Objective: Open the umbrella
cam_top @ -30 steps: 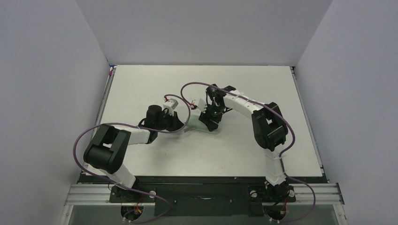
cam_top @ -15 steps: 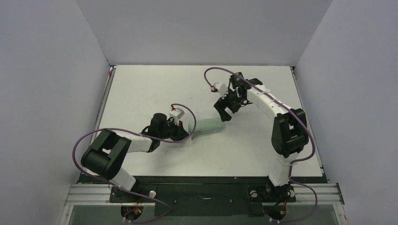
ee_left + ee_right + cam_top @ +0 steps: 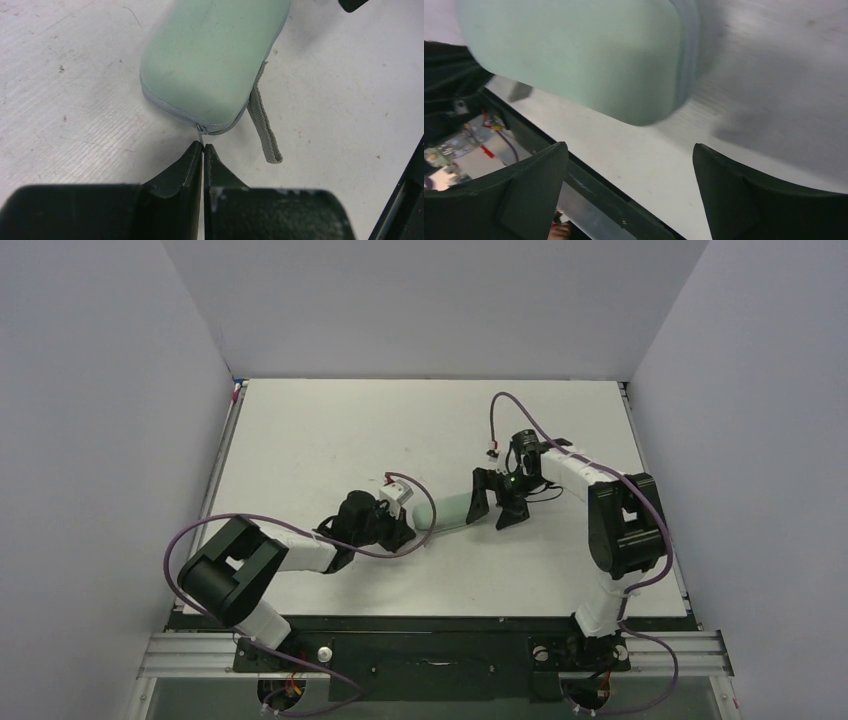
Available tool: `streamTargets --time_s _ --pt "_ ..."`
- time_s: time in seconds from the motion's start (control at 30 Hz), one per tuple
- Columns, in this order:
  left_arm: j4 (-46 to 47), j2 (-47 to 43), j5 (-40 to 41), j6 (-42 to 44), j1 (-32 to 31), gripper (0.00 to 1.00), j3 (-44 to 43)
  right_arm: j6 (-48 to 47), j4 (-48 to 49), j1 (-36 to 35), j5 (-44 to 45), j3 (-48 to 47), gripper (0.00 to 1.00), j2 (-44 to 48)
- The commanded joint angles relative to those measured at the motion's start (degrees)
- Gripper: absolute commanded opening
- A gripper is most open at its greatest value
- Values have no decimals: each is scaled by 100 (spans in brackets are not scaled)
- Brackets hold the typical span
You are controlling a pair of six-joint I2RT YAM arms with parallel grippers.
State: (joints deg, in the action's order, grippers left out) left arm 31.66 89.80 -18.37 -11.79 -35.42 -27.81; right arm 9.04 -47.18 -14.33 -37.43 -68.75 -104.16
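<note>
Reaching low, left claw clenched, seemingly on zip pull of sleeve; right claw splayed opposite.

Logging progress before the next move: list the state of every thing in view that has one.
sleeve: lying flat, zipped shut at the end in view.
zip pull: at that end, pinched.
strap: loose, trailing beside the sleeve.
left gripper: shut on the zip pull.
right gripper: open at the sleeve's other end, holding nothing.
</note>
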Motion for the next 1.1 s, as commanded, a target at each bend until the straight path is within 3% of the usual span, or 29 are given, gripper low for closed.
streamTargets --time_s 0.0,0.17,0.33,0.47,0.57,0.67,0.73,0.87,1.07 --pt "264 115 151 171 -272 0 -258 1540 1207 -252 -816 54 91 -64" --pt "202 187 221 412 -521 0 -327 2299 2029 -371 -694 59 93 -320" --pt "147 285 304 627 -653 0 -369 2549 2177 -552 -265 -182 93 -574" --pt "143 330 575 469 -639 0 -332 2685 2242 -662 -42 -187 85 -785" --pt "159 273 781 380 -617 0 -249 2747 2356 -703 46 -137 69 -924" --pt "153 141 911 340 -609 28 -144 2828 2461 -710 72 -60 56 -1034" --pt "170 112 930 300 -607 37 -109 2899 2541 -712 67 -31 53 -1084" --pt "232 194 998 172 -613 40 -114 3101 2759 -715 57 85 50 -1146" --pt "405 395 1115 -62 -650 40 -197 3621 3240 -725 7 349 37 -1158"
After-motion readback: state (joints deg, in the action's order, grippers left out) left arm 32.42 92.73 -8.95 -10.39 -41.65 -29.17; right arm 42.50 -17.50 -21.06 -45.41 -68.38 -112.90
